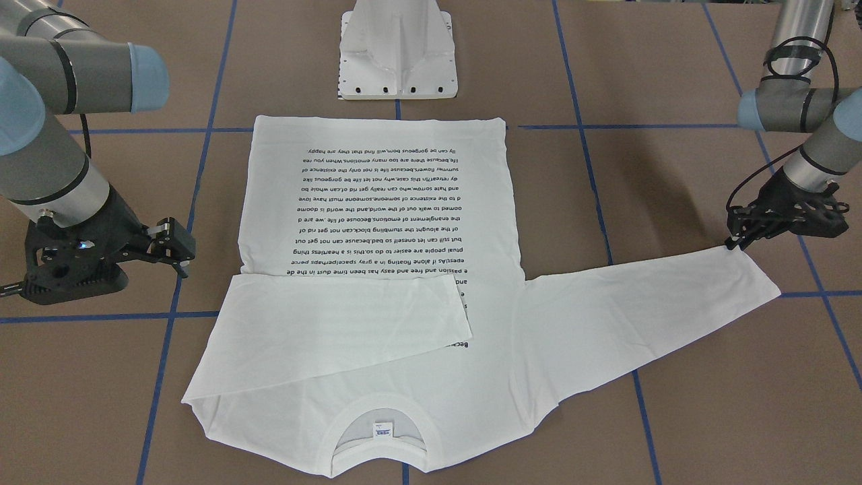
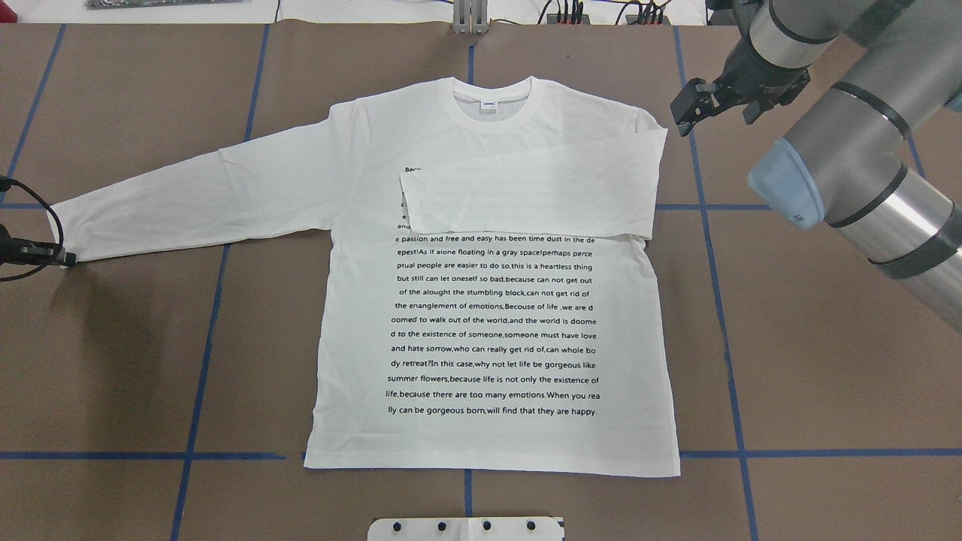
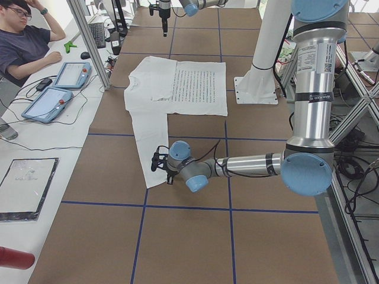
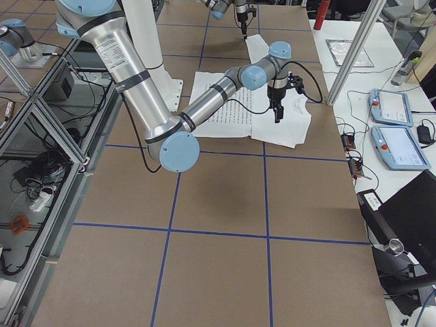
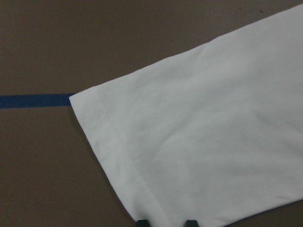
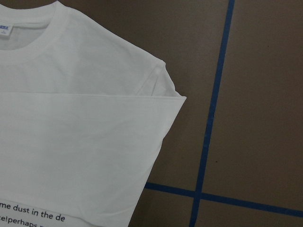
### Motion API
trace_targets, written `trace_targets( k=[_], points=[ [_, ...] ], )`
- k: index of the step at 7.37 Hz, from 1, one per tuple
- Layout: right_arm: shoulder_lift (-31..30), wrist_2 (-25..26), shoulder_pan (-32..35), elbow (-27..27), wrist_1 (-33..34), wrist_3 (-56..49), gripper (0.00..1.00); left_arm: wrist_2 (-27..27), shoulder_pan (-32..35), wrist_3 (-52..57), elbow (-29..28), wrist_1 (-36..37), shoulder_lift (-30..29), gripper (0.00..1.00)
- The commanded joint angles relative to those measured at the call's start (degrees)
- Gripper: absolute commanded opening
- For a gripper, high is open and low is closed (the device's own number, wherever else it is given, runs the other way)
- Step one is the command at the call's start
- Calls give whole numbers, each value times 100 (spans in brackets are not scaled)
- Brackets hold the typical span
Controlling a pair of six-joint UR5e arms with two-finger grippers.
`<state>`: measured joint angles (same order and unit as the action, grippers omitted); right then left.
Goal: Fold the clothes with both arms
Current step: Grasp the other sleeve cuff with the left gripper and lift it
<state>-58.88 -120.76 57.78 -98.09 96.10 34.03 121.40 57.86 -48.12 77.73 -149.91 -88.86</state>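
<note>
The shirt (image 2: 496,323), lying flat on the table (image 2: 789,376), is looking light and limp, best pinched at the outstretched cuff (image 5: 109,142), where the left gripper (image 5: 166,221) is resting with jaws apart, while the right gripper (image 1: 176,248) is hovering parted by the shoulder (image 6: 161,80).

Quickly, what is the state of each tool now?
Left tool: open, at the sleeve cuff.
Right tool: open, holding nothing.

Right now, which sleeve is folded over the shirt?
The sleeve on the robot's right: it lies across the printed text. The other sleeve stretches out straight, ending at the left gripper.
</note>
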Motion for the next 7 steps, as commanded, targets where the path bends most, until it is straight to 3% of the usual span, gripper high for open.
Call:
trace_targets(
  k=[1,4,7],
  points=[
    [16,0,-13,-8,-3,7,100,-2,24,48,258,-12,35,0],
    [25,0,-13,-26,-3,16,100,103,94,-518,1381,58,-26,0],
    [-1,9,-13,-35,-3,16,100,235,15,-3320,2086,539,-1120,0]
  ],
)
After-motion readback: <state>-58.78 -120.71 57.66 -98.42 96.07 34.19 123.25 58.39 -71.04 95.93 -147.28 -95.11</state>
